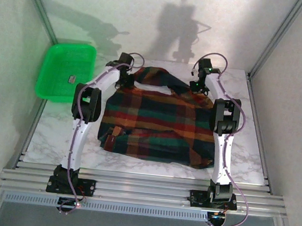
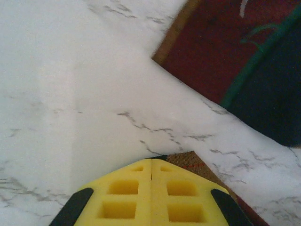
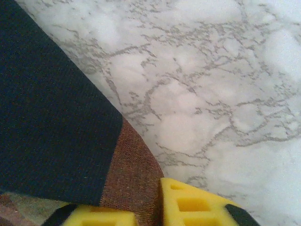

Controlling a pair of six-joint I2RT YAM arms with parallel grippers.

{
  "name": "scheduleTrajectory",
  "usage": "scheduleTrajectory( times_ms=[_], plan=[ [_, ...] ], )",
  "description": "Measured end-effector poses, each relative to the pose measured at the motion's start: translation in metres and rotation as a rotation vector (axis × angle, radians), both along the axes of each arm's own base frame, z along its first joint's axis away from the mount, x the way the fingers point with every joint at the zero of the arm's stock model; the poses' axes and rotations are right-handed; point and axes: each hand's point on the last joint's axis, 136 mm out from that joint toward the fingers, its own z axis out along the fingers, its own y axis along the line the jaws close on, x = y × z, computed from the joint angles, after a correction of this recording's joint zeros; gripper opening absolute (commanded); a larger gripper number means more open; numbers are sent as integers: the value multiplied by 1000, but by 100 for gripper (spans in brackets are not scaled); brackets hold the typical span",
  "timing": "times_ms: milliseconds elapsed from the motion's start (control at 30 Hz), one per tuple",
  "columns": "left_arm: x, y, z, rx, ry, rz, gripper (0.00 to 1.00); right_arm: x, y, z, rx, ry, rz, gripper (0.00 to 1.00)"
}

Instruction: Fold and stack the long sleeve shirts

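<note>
Within white walls, a marble-patterned tabletop (image 1: 57,135) bears a rumpled plaid shirt (image 1: 160,125); the right gripper (image 3: 148,200) is closing on its woven hem, and the left gripper (image 2: 151,165) is apparently pinching it.

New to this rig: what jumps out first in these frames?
A plaid shirt in green, red, orange and navy lies rumpled across the middle of the marble table. The left hand is closed and the right hand is closing on its far corners. A bright green tray sits at the table's far left corner.
</note>
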Motion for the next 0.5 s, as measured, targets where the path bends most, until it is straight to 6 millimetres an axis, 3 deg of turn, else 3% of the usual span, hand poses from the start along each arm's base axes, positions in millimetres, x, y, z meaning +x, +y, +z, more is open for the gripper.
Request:
scheduleTrajectory(
  times_ms=[233,500],
  plan=[
    [3,13,1,-9,-5,64,0,9,0,10,25,-34,-47,0],
    [4,15,6,-32,-20,123,0,20,-15,18,57,-78,-126,0]
  ],
)
